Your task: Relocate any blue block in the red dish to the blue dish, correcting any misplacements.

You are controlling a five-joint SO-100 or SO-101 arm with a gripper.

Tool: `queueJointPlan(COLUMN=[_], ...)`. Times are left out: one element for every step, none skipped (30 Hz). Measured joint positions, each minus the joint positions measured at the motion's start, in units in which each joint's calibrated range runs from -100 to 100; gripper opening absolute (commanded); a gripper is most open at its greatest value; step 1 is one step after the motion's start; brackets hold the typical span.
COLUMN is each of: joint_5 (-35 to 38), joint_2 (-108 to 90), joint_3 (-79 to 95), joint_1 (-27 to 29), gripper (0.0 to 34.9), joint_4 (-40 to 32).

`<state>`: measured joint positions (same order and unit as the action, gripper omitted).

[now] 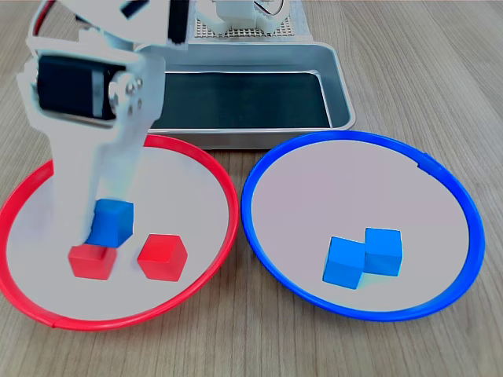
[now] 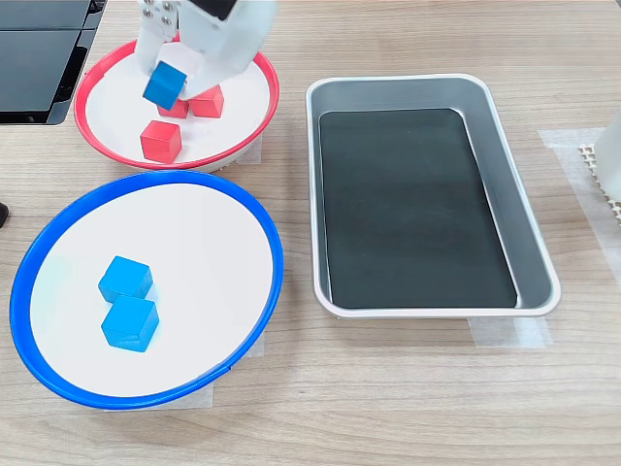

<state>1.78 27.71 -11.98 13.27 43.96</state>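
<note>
My white gripper (image 1: 107, 218) reaches down into the red dish (image 1: 196, 196) and is shut on the blue block (image 1: 112, 221). The block is tilted and sits just above a red cube (image 1: 93, 261), slightly off the dish floor. A second red cube (image 1: 163, 257) lies to its right. In the second exterior view the gripper (image 2: 167, 78) holds the blue block (image 2: 165, 84) over the red dish (image 2: 243, 107), above the red cubes (image 2: 161, 142). The blue dish (image 1: 314, 188) (image 2: 194, 243) holds two blue cubes (image 1: 363, 258) (image 2: 127, 301) touching each other.
A rectangular metal tray (image 1: 339, 86) (image 2: 524, 223) with a dark bottom stands behind both dishes in the first exterior view, and to the second exterior view's right. A dark device (image 2: 39, 58) sits at the second exterior view's top left. The arm's base (image 1: 236, 16) stands beyond the tray.
</note>
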Motion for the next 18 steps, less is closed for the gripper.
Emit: queueJointPlan(joint_5=[0.00, 0.00, 0.00, 0.10, 0.15, 0.34, 0.39, 0.39, 0.39, 0.39, 0.29, 0.15, 0.00, -0.29, -0.49, -0.63, -0.73, -0.78], joint_2=[-2.30, -3.92, -5.54, -7.25, -8.70, -10.40, -12.62, -14.41, -16.11, -17.14, -17.56, -18.67, -19.18, -19.78, -19.86, -19.86, -19.86, -19.86], joint_3=[1.00, 1.54, 2.27, 2.90, 3.63, 4.54, 5.63, 6.62, 7.17, 7.17, 7.26, 7.26, 7.26, 7.35, 7.53, 7.53, 7.71, 7.89], joint_1=[-0.27, -0.62, -1.15, -1.86, -2.65, -3.45, -4.78, -6.02, -7.43, -8.32, -8.85, -9.73, -10.44, -11.50, -12.30, -12.83, -13.72, -14.34], gripper=[0.4, 0.4, 0.4, 0.3, 0.3, 0.3, 0.3, 0.3, 0.3, 0.3, 0.3, 0.3, 0.3, 0.3, 0.3, 0.3, 0.3, 0.3], joint_4=[0.00, 0.16, 0.65, 1.14, 1.88, 3.10, 4.81, 6.28, 8.40, 9.62, 10.36, 11.75, 12.48, 13.38, 13.70, 13.87, 13.87, 13.78])
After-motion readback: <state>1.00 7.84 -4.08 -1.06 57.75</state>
